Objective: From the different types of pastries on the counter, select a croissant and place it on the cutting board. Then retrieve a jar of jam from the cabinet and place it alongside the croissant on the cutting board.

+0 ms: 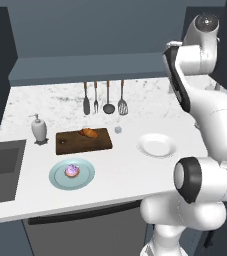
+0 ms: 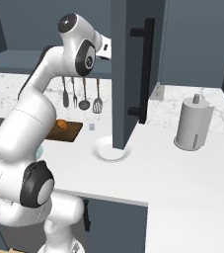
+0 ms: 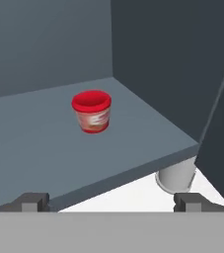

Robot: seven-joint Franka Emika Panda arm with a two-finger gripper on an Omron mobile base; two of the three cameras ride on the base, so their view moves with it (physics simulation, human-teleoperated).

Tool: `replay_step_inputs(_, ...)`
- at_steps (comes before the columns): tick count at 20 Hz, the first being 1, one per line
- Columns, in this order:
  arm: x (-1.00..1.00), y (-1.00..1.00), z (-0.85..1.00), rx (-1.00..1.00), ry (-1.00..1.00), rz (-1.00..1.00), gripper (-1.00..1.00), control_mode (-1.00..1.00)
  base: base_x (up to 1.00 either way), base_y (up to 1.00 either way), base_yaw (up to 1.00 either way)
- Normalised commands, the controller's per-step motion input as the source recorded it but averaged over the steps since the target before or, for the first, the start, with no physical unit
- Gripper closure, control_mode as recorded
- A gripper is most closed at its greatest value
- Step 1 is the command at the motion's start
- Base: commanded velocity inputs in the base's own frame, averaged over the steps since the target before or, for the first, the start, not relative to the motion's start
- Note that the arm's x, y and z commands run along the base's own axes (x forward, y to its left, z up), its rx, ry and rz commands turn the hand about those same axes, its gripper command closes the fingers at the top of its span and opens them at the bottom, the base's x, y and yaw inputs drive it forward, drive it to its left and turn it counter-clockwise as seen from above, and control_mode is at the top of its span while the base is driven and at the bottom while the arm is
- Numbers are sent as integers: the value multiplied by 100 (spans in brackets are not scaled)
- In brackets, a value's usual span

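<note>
In the hand view the fingers [image 3: 111, 202] stand spread wide with nothing between them, at the front edge of the cabinet [image 3: 44, 148] shelf. The jar of jam [image 3: 92, 111] sits upright on that shelf, ahead of the fingers and slightly toward the left one (its red lid faces up, its axis vertical), well apart from both. Down on the counter [image 1: 125, 172], the croissant [image 1: 89, 132] lies on the cutting board [image 1: 83, 141], its long axis running along the board's length.
</note>
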Motion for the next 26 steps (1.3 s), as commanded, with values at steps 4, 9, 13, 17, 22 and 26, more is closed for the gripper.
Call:
replay_step_inputs(4,46,-8,-5,0,3,0,-100,-100,0,0,0)
replay_step_inputs(9,51,-19,0,0,2,0,-100,-100,0,0,0)
replay_step_inputs(13,39,-7,-2,0,4,0,-100,-100,0,0,0)
replay_step_inputs(17,38,-5,-4,0,2,0,-100,-100,0,0,0)
replay_step_inputs(22,37,-12,-4,0,1,0,-100,-100,0,0,0)
replay_step_inputs(26,27,-13,-7,0,0,0,-100,-100,0,0,0)
